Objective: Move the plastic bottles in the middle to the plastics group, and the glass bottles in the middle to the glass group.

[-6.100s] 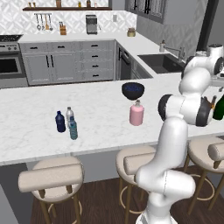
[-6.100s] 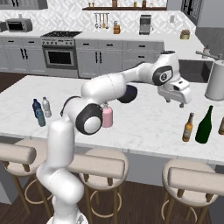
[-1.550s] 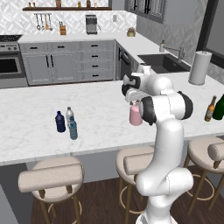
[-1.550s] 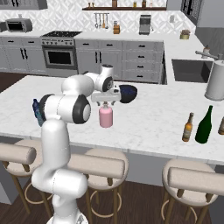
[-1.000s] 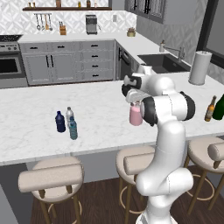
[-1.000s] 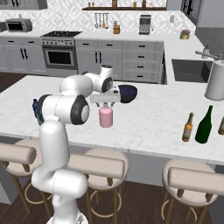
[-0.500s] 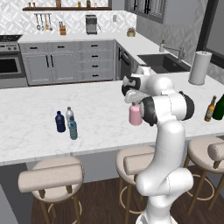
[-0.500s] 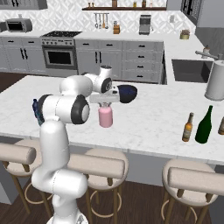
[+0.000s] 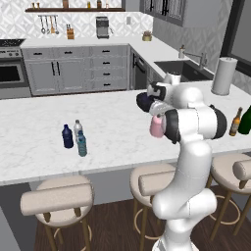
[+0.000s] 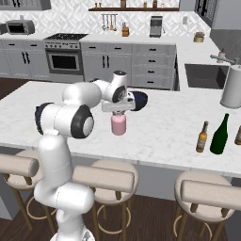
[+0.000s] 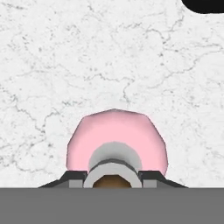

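Gripper (image 10: pixel 118 111) clamped on the pale cap of the wide pink bottle (image 10: pixel 118 125), which hangs just above mid-bench.

I grip it from above by the neck so it lifts straight; I judge it must travel right to the large dark green glass bottle (image 10: pixel 220 134), beside the slim brown long-necked bottle (image 10: pixel 202 137) on the white marble bench (image 10: pixel 160 136).

The arm hides part of the pink bottle (image 9: pixel 156 127).

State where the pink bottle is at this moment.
The pink bottle is held just above the marble island counter, directly beneath the gripper and just in front of a dark blue bowl.
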You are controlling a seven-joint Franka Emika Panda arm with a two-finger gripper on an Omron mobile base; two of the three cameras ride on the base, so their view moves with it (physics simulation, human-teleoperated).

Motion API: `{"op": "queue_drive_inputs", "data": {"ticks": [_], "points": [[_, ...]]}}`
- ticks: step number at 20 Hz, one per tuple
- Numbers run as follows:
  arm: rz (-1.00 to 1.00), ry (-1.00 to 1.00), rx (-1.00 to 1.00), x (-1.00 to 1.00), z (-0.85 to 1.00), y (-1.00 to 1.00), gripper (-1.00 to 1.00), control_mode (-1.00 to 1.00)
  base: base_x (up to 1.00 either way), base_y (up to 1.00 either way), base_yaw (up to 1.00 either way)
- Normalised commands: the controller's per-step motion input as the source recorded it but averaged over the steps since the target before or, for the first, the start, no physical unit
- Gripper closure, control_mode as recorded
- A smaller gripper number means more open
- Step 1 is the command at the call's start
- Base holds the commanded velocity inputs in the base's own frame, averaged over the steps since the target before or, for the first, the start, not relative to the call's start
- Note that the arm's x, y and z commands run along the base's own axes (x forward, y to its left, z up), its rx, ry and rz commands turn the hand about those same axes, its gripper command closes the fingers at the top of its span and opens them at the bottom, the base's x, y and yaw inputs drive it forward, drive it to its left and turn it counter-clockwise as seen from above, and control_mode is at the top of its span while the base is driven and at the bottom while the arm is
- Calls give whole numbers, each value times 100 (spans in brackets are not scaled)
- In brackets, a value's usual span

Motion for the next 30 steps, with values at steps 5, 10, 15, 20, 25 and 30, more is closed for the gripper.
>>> {"op": "queue_drive_inputs", "data": {"ticks": [5,10,15,20,25,30], "points": [[-25,0,0,-56,21,-76,100,-100,0,0,0],[-32,1,0,-36,21,-83,100,-100,0,0,0],[-38,2,0,-6,10,-95,100,-100,0,0,0],[-39,8,0,0,3,-96,100,-100,0,0,0],[-40,1,-1,4,0,-90,100,-100,0,0,0],[-33,0,-2,19,0,-83,100,-100,0,0,0]]}}
